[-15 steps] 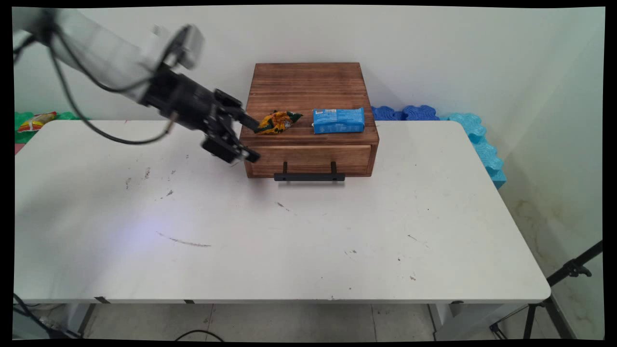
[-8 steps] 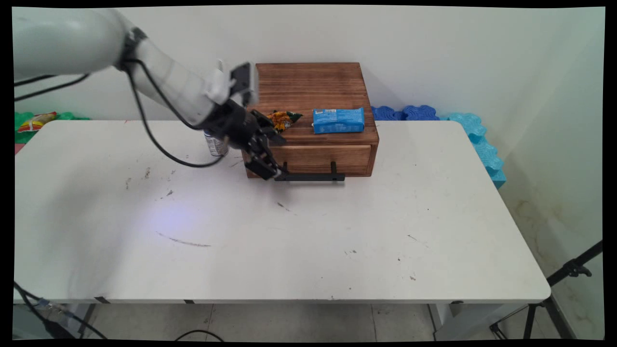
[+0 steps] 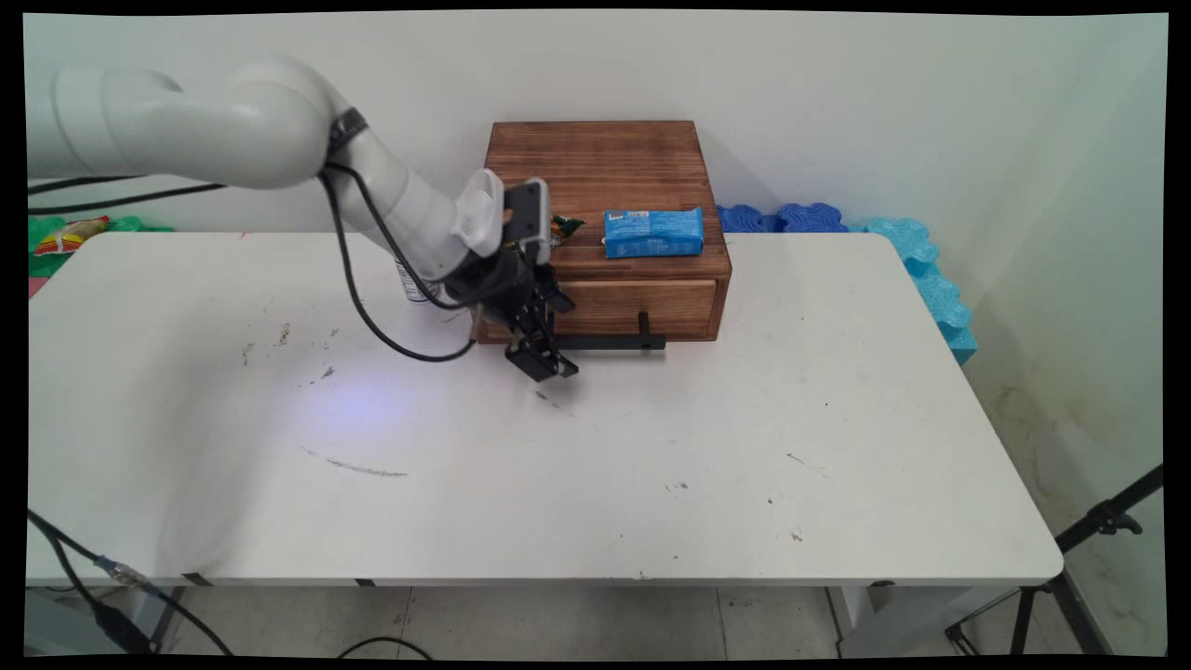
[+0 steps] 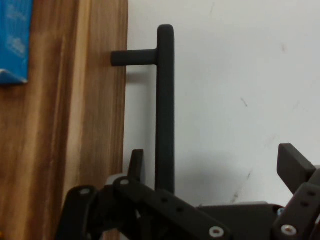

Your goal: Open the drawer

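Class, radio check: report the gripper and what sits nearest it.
Black two-finger gripper open, straddling the black bar handle of the brown wooden drawer box. Blue packet on top. Nothing held.

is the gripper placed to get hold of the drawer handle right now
Probably yes: the open gripper has the black handle running between its fingers, one finger beside the drawer front, nothing blocking.

snack wrapper (image 3: pixel 561 224): mostly hidden behind arm's wrist
can (image 3: pixel 410 282): only a sliver visible behind arm
handle (image 3: pixel 609 342): left end covered by end effector (image 3: pixel 542 361)
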Robot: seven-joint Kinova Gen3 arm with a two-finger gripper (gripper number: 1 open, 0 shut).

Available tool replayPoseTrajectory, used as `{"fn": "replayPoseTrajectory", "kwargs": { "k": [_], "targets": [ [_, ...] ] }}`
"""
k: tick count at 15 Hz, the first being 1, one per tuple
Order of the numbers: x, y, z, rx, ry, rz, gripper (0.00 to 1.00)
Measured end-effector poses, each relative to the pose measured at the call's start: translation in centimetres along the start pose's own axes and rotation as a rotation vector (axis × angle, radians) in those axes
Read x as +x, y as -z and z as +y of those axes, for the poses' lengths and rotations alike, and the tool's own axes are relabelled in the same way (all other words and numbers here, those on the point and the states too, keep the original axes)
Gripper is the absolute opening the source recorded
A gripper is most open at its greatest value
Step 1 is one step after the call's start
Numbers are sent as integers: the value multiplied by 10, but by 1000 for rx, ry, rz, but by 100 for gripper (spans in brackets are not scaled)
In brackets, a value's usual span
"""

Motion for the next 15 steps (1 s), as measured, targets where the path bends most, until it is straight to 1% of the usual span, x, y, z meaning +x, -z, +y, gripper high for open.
{"fn": "replayPoseTrajectory", "kwargs": {
  "k": [4,9,12,15],
  "targets": [
    [4,-23,3,5,-39,-31,100],
    [6,-41,6,9,-60,-57,100],
    [7,-52,8,11,-61,-71,100],
    [10,-60,11,9,-42,-78,100]
  ]
}}
